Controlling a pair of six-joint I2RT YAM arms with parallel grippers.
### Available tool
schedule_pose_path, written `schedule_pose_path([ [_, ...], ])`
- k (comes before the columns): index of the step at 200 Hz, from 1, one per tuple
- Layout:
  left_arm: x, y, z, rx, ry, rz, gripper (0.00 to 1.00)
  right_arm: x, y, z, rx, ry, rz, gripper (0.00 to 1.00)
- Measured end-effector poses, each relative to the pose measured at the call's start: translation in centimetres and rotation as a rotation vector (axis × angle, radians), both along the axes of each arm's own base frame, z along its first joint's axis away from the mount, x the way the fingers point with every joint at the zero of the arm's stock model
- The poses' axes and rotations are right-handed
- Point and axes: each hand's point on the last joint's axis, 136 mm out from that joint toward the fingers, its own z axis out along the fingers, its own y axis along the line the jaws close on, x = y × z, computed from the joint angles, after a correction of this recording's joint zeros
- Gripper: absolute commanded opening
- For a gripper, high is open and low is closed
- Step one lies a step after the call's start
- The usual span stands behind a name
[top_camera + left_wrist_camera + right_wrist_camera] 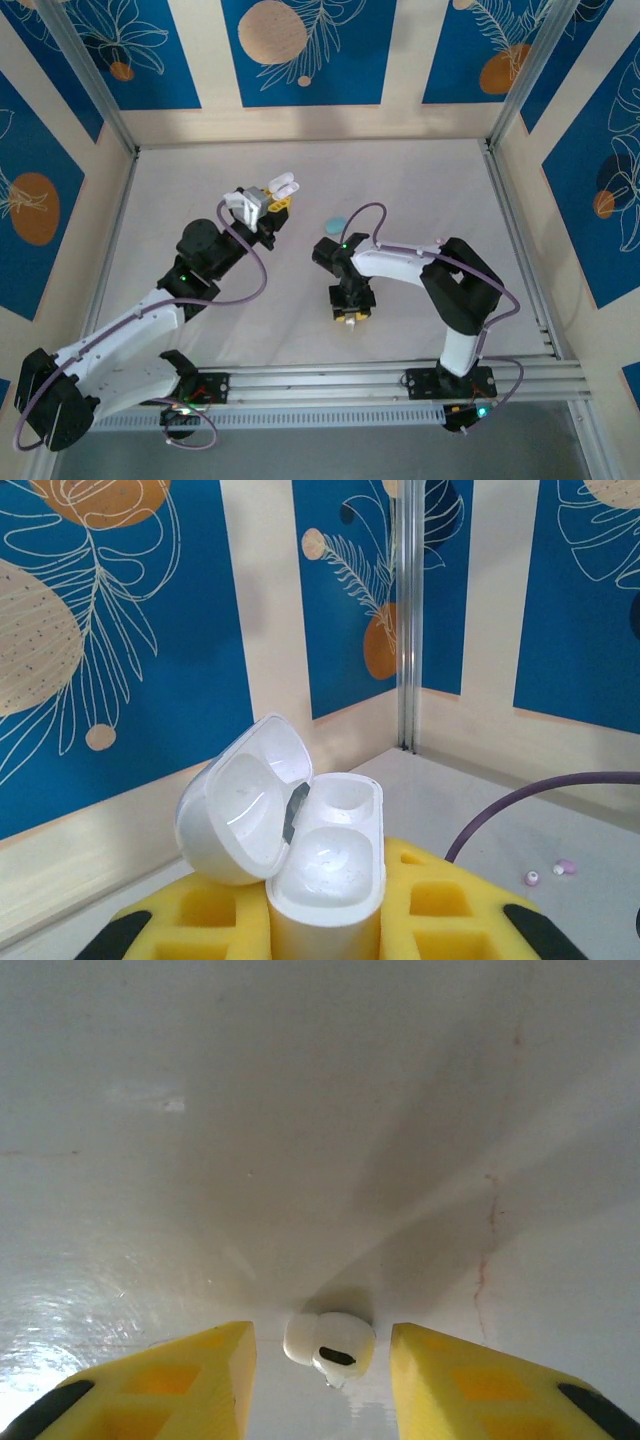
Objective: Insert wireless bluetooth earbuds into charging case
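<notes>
The white charging case (330, 865) stands upright with its lid (240, 805) swung open to the left, and both inner wells look empty. My left gripper (325, 915) is shut on the case body between its yellow pads; in the top view it (265, 202) is raised over the middle of the table. One white earbud (330, 1345) lies on the table. My right gripper (322, 1365) points down over it, open, a yellow finger (200, 1380) on each side with a gap to the bud. From above the right gripper (351, 313) is near the table's front centre.
A light blue oval object (335, 222) lies on the white table (420, 190) between the two arms. Two tiny pale bits (548, 872) rest on the table beyond a purple cable (520, 805). Metal posts and patterned walls close in the table.
</notes>
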Motion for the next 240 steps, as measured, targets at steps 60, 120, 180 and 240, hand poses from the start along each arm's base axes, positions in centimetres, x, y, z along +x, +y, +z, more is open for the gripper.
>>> schedule_pose_path([
  [60,0.0,0.0,0.0,0.0,0.0,0.0,0.2,-0.3,-0.2,-0.7,-0.024,0.019,-0.006,0.33],
  [120,0.2,-0.1,-0.3,0.005,0.006,0.0,0.2,-0.3,-0.1,-0.7,-0.035,0.01,-0.01,0.31],
  [180,0.4,-0.3,-0.7,0.011,0.015,0.0,0.2,-0.2,0.0,-0.6,-0.025,0.001,-0.023,0.23],
  [240,0.8,-1.4,-2.3,0.033,0.055,-0.033,0.2,4.0,-1.7,5.7,0.112,-0.246,-0.085,0.23],
])
